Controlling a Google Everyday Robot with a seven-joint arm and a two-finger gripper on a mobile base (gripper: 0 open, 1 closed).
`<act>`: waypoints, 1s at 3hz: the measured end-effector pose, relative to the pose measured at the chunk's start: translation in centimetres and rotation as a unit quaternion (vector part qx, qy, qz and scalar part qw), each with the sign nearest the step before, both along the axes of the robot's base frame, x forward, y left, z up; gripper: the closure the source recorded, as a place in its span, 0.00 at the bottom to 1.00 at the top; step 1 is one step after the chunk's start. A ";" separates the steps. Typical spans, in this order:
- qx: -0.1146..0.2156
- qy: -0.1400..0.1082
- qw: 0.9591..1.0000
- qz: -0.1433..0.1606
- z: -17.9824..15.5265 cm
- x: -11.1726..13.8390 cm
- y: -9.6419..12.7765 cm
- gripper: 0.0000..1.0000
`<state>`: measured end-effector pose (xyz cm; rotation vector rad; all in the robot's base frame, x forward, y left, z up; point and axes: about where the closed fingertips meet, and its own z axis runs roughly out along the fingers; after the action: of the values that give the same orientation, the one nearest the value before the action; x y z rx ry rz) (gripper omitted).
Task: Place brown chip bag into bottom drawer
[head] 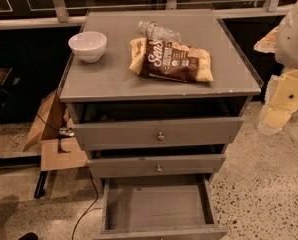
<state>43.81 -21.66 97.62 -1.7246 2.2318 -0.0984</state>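
Note:
The brown chip bag [173, 60] lies flat on the grey cabinet top [109, 79], right of centre, dark brown in the middle with white lettering and tan ends. The bottom drawer [156, 204] is pulled out below the two knobbed drawers, and its flat grey floor is bare. My arm hangs at the right edge of the view, beside the cabinet. The gripper [275, 115] is at the arm's lower end, higher than the cabinet top, well right of the bag and not touching it.
A white bowl [88, 45] stands at the cabinet top's left edge. A clear plastic bottle [159, 31] lies just behind the bag. The top drawer [160, 133] and middle drawer [159, 165] stick out slightly. Cardboard [54, 134] and a cable lie on the floor to the left.

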 end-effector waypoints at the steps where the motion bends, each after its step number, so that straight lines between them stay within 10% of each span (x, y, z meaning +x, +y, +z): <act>1: 0.002 -0.003 1.000 -0.002 0.0 0.2 0.0 0.00; 3: 0.029 -0.044 0.998 -0.047 -0.5 4.9 0.2 0.00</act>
<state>48.68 -21.51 97.14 -1.5565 2.2286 -0.1271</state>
